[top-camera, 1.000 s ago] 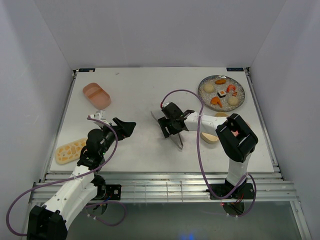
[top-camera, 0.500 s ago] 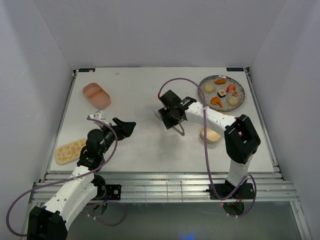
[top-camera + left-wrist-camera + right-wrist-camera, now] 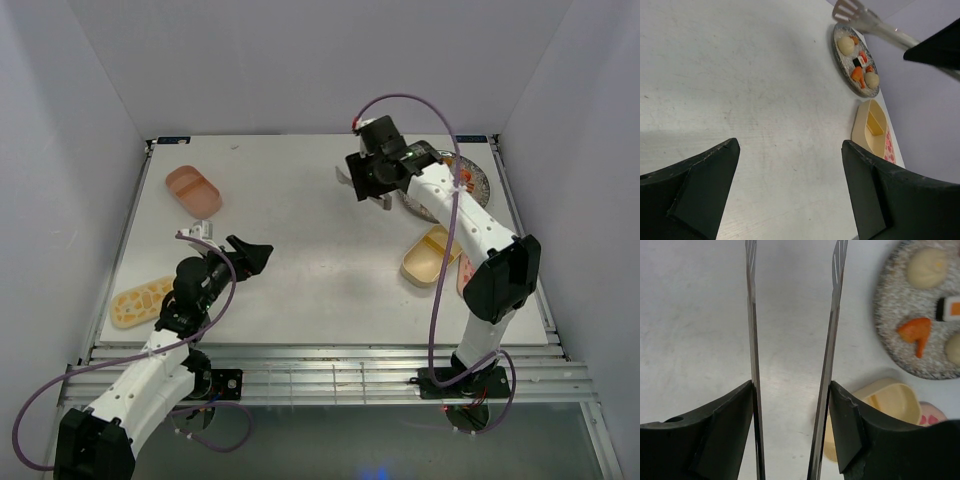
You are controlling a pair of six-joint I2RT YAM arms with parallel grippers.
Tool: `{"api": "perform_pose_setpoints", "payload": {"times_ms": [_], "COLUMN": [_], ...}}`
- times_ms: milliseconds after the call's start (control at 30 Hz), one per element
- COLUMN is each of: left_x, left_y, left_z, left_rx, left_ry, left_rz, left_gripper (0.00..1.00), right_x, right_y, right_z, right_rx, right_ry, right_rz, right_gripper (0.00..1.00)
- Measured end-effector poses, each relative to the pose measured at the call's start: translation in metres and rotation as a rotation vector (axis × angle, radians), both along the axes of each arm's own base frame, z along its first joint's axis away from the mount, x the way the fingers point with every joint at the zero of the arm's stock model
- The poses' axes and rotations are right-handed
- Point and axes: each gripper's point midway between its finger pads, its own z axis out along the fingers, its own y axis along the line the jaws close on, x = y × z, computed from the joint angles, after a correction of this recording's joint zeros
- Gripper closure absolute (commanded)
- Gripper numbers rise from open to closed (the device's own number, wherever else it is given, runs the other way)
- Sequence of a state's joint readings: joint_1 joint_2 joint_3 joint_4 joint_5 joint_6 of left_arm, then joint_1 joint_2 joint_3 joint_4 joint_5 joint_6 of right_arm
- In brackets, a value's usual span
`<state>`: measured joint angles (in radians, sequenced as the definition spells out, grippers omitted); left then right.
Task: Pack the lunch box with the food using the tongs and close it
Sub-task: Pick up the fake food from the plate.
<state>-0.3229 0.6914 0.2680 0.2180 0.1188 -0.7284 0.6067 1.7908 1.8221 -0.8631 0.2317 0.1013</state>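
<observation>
While the tongs (image 3: 832, 330) are being gripped by the right end effector (image 3: 790, 387), one thin silvery arm is pressing against each black finger, and the two flat tips are standing apart with nothing between them. Their long axis is running straight out from the fingers toward the far edge of the worktop (image 3: 695, 300), alongside the left rim of the plate (image 3: 890, 300) and not yet aimed at it.

The food (image 3: 915, 332) is lying on that round grey speckled plate at the far right corner, just to the right of the tong tips: a cream bun, an orange-topped piece, a dark-wrapped roll and another pale ball. By my reading, the coming move is calling for a swing to the right and down onto one piece.

The lunch box is lying open in parts. Its tan tray (image 3: 890, 395) is sitting empty near the right edge, on the near side of the plate, with a pink patterned part (image 3: 930, 417) touching it. The overhead view is adding what the right wrist view cannot show: a pink tray (image 3: 193, 190) toward the far left corner and a tan pebble-patterned lid (image 3: 140, 300) by the near left corner.

The left end effector (image 3: 790, 150) is hovering wide open and empty over the near left of the worktop, well apart from the food, so the right arm is much the nearer. The left wrist view is showing the tongs side-on, with one slotted tip above the plate.
</observation>
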Motion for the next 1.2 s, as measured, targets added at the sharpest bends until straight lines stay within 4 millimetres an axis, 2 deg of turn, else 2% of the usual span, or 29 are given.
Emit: {"api": "perform_pose_setpoints", "payload": {"times_ms": [100,200,267,433,567,667,867,967,1200], "left_x": [-0.003,-0.008,-0.013,-0.021,-0.025,-0.026,-0.025,-0.025,-0.025], "left_y": [-0.008,-0.026,-0.042,-0.071,-0.075,-0.076,-0.075,-0.074,-0.075], "left_z": [-0.007,-0.016,-0.021,-0.037,-0.048,-0.040,-0.020,-0.022,-0.030], "left_rx": [-0.015,-0.030,-0.025,0.008,0.038,0.041,0.034,0.038,0.047], "left_ry": [0.036,0.087,0.123,0.188,0.213,0.176,0.097,0.103,0.128], "left_rz": [-0.042,-0.128,-0.198,-0.314,-0.338,-0.345,-0.338,-0.337,-0.337], "left_gripper": [0.06,0.04,0.02,0.02,0.02,0.02,0.02,0.02,0.02], "right_x": [0.022,0.038,0.040,0.041,0.047,0.054,0.067,0.070,0.081], "right_y": [-0.040,-0.086,-0.117,-0.171,-0.179,-0.175,-0.174,-0.175,-0.174], "right_z": [0.002,-0.002,-0.009,-0.023,-0.025,-0.028,-0.056,-0.064,-0.065], "right_rx": [-0.003,-0.007,-0.001,0.027,0.051,0.063,0.037,0.026,0.038], "right_ry": [-0.005,-0.006,0.010,0.031,0.025,0.017,0.060,0.066,0.025], "right_rz": [-0.106,-0.219,-0.292,-0.423,-0.444,-0.436,-0.429,-0.432,-0.417], "right_gripper": [0.35,0.36,0.36,0.36,0.36,0.36,0.37,0.38,0.38]}}
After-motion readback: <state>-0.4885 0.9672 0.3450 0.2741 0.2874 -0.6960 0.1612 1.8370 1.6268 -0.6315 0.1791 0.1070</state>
